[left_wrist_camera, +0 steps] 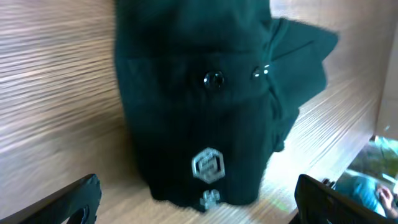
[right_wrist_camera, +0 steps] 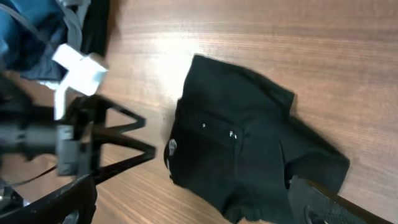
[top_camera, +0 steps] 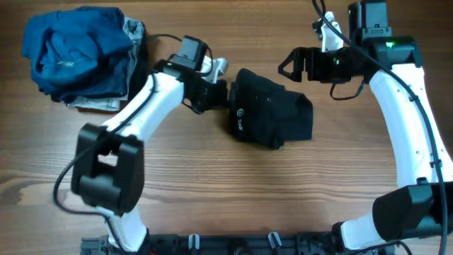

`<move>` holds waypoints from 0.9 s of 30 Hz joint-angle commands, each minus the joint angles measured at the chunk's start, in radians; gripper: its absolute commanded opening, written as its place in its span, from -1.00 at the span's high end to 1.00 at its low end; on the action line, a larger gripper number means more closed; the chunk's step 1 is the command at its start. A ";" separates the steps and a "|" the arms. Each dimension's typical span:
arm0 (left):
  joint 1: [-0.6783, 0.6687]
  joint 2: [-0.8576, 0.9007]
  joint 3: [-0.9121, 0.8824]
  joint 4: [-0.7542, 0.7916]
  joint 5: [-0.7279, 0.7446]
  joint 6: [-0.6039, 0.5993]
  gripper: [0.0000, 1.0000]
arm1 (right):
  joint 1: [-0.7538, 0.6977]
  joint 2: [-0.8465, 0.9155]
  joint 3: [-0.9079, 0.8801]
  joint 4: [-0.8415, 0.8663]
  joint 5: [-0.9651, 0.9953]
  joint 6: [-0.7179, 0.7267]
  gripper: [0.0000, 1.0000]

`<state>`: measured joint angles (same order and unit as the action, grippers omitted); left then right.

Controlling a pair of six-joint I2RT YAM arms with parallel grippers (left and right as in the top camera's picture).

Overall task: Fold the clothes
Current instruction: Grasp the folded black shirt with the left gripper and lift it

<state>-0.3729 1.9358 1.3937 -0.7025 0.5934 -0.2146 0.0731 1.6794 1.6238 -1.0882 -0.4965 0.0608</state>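
Folded black garment (top_camera: 269,117) laid at the middle of the table (top_camera: 212,191), with both grippers spread wide and empty.

The fabric is judged soft, light and limp, so sagging and sliding on the smooth wood are to be expected. A hold is best taken at a doubled edge or the loose flap at its right end, not on the thick middle. The left gripper (left_wrist_camera: 198,199) is held just beside its left edge, the right gripper (top_camera: 289,65) apart from it. A blue garment (top_camera: 71,49) heaped on a grey-and-white one (top_camera: 99,103) is seen well apart at the far left corner. Nothing is seen in the way.
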 commanded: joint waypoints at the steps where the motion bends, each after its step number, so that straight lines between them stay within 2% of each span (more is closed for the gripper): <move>1: -0.005 0.109 -0.005 0.042 0.038 0.054 -1.00 | -0.002 0.007 -0.002 -0.021 0.011 -0.035 -0.99; 7: -0.030 0.255 -0.005 0.188 0.043 0.050 -1.00 | -0.002 0.007 -0.002 -0.024 0.011 -0.035 -0.99; 11: -0.085 0.269 -0.005 0.295 0.070 0.045 -0.96 | -0.002 0.007 -0.002 -0.020 0.011 -0.035 -0.99; 12: -0.107 0.269 -0.005 0.312 0.072 0.043 -0.61 | -0.002 0.007 -0.002 -0.016 0.011 -0.035 -0.99; 13: -0.132 0.269 -0.005 0.331 0.072 0.042 0.17 | -0.002 0.007 -0.002 -0.011 0.011 -0.036 -0.99; 15: -0.158 0.269 -0.005 0.346 0.071 0.038 0.91 | -0.002 0.007 -0.002 0.000 0.011 -0.035 -0.99; 19: -0.111 0.261 -0.005 0.398 0.069 -0.124 0.92 | -0.008 0.007 -0.002 0.018 0.028 -0.020 -1.00; 21: -0.029 0.221 0.000 0.420 0.069 -0.219 0.92 | -0.024 0.007 -0.002 0.030 0.063 0.021 -0.99; 27: 0.198 0.046 0.112 0.537 0.088 -0.493 0.92 | -0.032 0.007 -0.002 0.043 0.064 0.021 -1.00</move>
<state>-0.2413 2.1174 1.4212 -0.2298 0.6670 -0.5503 0.0422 1.6794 1.6238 -1.0519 -0.4473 0.0673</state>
